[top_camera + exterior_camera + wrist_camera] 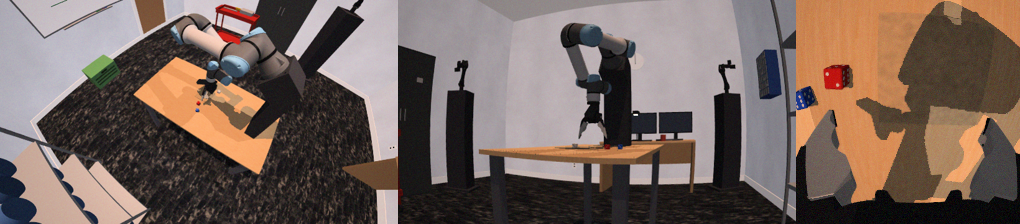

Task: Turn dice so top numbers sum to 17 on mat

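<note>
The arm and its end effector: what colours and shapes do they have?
The arm has pale beige tube links, dark grey joint housings and light blue round caps. The end effector is black, with two grey, wedge-shaped fingers that taper to points. No cables or markings are visible.

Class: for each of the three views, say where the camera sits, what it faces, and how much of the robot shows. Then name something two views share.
Top: high overhead, tilted down at the table; whole arm shows.
Exterior: low, beside the table, facing the arm and the open tool.
Wrist: on the tool, looking down; only both fingers show.
Shared: the red die and blue die appear in all three.
</note>
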Available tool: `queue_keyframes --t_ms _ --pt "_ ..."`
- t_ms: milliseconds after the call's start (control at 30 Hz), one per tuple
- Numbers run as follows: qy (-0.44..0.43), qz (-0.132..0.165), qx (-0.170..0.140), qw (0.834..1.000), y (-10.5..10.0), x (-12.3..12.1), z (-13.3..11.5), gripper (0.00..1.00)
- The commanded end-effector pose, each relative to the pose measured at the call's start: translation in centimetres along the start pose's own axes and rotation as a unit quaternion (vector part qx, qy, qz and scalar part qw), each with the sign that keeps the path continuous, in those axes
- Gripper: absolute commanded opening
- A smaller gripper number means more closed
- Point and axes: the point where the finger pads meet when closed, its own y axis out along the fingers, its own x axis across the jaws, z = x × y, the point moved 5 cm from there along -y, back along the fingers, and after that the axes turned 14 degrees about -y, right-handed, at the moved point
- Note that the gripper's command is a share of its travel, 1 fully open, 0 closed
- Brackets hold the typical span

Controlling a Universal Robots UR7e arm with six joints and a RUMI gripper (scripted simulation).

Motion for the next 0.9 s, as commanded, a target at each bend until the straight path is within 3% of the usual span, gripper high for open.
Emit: queue_keyframes --t_ms 0,333,867 --pt "0.0 -0.001 -0.001 1.0 0.0 -1.8 1.3 1.0" --pt "0.0 -0.001 -0.001 1.0 0.0 -5.4 3.9 1.0" --pt "0.0 -0.001 -0.001 1.0 0.1 -7.6 5.4 1.0"
